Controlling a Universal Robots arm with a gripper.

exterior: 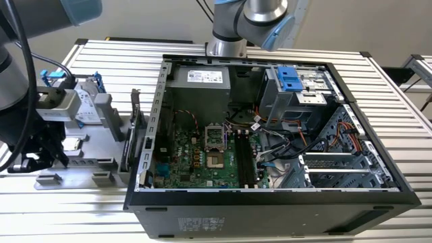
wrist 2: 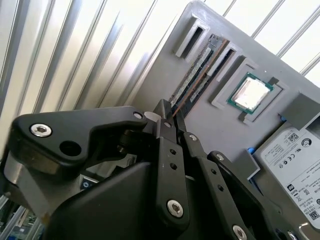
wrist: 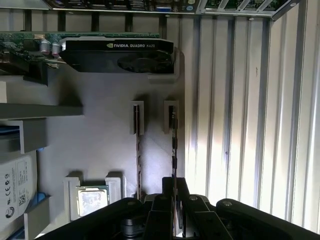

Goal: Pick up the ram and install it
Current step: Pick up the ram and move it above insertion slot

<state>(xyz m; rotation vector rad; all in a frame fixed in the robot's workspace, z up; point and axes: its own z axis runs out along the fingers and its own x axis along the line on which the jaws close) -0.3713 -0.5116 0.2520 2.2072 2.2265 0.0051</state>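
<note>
Fingers (wrist: 170, 186): together on the ram (wrist: 173, 145), 1 on each flat face. I see no gap at the tips in either wrist view.
Ram: it is held up above the tray (wrist: 100, 150), out of its slot. It is the outer of 2 sticks, the 1 nearer the tray's rim and the slatted tabletop (wrist: 235, 125).
Long axis: it runs straight out from between my fingertips toward the card (wrist: 120, 55) at the tray's far end, in line with my grip.
Second stick (wrist: 137, 150): parallel, just beside the ram, clear of my fingers.
Other parts: chip (wrist: 92, 200) and drive (wrist: 15, 185) lie farther in on the tray.
Case (exterior: 270, 212): open, beside the tray on the exterior view's right.
Stage: I judge the grip made and the ram already lifted.
</note>
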